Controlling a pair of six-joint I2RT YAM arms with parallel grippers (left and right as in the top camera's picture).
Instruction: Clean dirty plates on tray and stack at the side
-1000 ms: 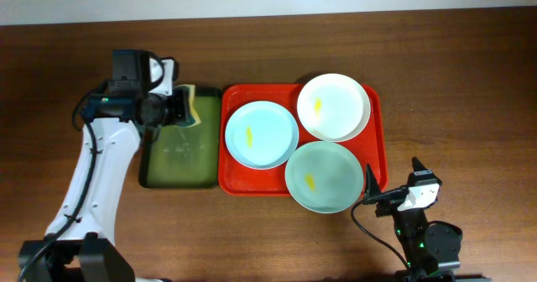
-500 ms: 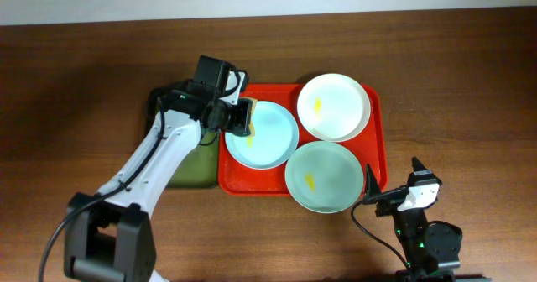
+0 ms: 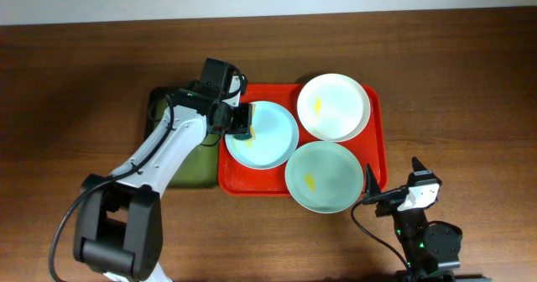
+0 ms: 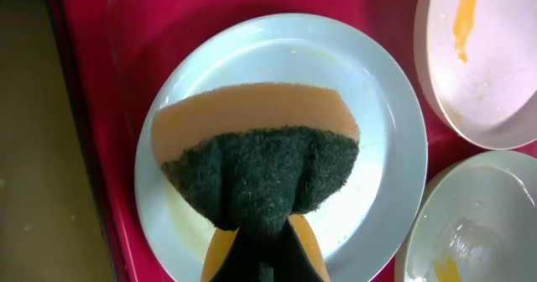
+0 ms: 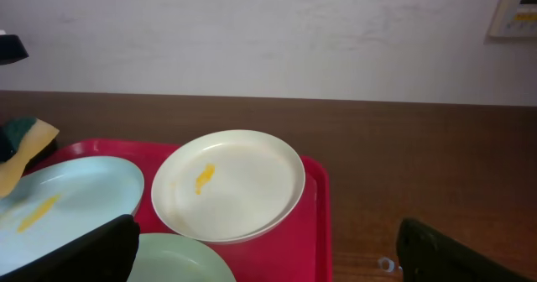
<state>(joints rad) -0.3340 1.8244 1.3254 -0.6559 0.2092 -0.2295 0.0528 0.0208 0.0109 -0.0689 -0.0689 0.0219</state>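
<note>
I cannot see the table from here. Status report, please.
Left gripper shut on sponge, over blue plate. Right gripper open, beside tray. No plate stacked yet. Nothing blocking.

Overhead straight down; left wrist close above blue plate (image 4: 388, 148); right wrist low, level; tray (image 3: 377, 152) common to all.

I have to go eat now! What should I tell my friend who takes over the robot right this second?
Left gripper: shut on the sponge, on or just above the blue plate.
Right gripper: open, empty, parked off the tray.
Plates: blue, white plate and green plate all sit on the red tray.
Done: nothing yet. Yellow smears show on all three, none stacked.
Left: wipe each plate, then stack them beside the tray.
</note>
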